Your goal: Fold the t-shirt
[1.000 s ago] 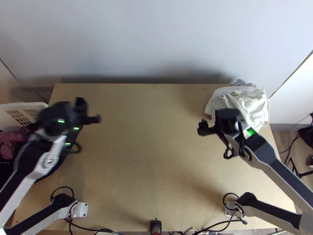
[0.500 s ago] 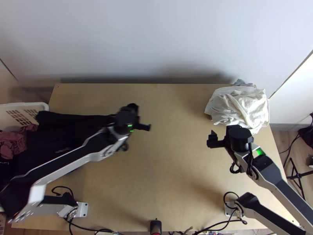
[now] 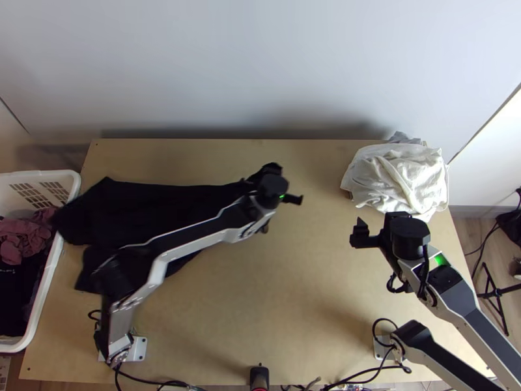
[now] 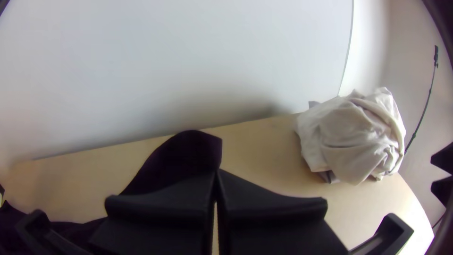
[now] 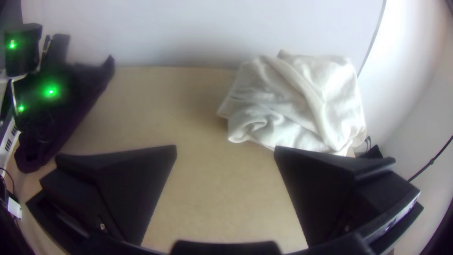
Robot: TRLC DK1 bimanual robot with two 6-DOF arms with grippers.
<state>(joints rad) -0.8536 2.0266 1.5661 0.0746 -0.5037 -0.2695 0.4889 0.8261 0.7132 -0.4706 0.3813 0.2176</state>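
Gripping a raised end of the black t-shirt (image 3: 130, 208), your left gripper (image 4: 215, 174) is closed near 12 o'clock on the table (image 3: 293, 293), read from its centre with 12 at the far edge. The garment lies rumpled around 9 to 10 o'clock, drawn out toward 12; whether hem or sleeve is held, you cannot tell. Your right gripper (image 5: 225, 150), near 3 o'clock, is open and empty; the white cloth (image 3: 397, 179) lies at 2. Expect light, limp fabric, hardly fragile, which follows a pull but buckles under a push and probably slips if pinched by a thin edge. For a second hold, you would best take a free corner of the held end, on its 6 o'clock side, with a deep pinch, so tension spreads evenly.
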